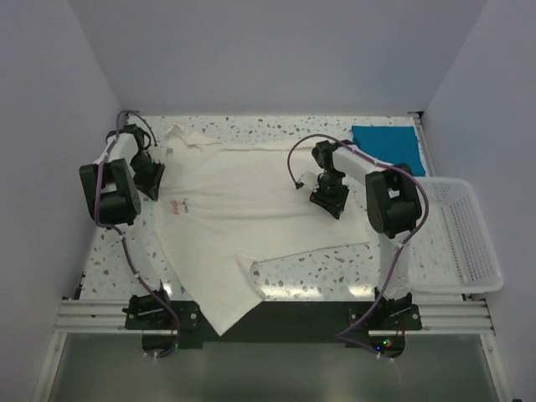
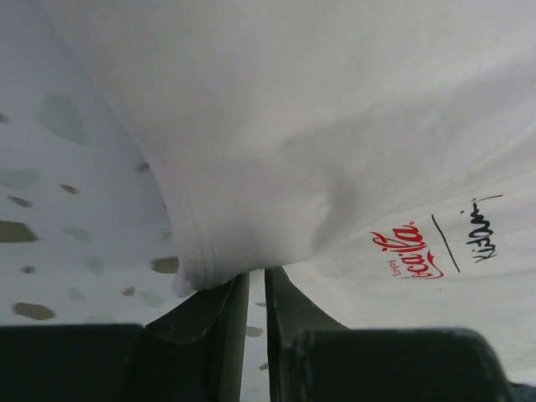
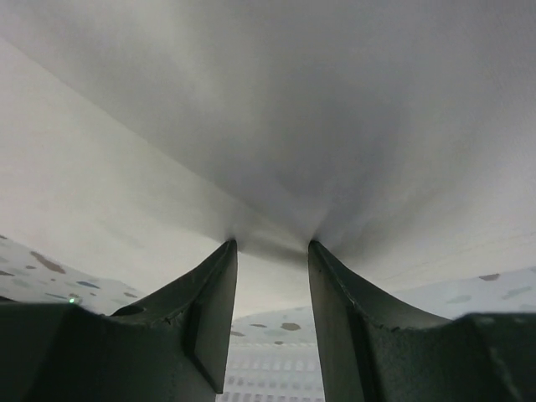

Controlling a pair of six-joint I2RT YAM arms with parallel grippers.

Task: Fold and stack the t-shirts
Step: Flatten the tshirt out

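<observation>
small red Coca-Cola script (image 2: 408,251) on the cream-white t-shirt (image 2: 335,117), black handwritten word (image 2: 481,230) beside it, possibly a signature, not legible

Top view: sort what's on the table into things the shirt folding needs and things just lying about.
Job: cream-white shirt, spread out; teal-blue shirt, folded at the far right corner; left gripper and right gripper, both partly open at the cream-white shirt.
Lying about: white lattice basket on the right.
</observation>
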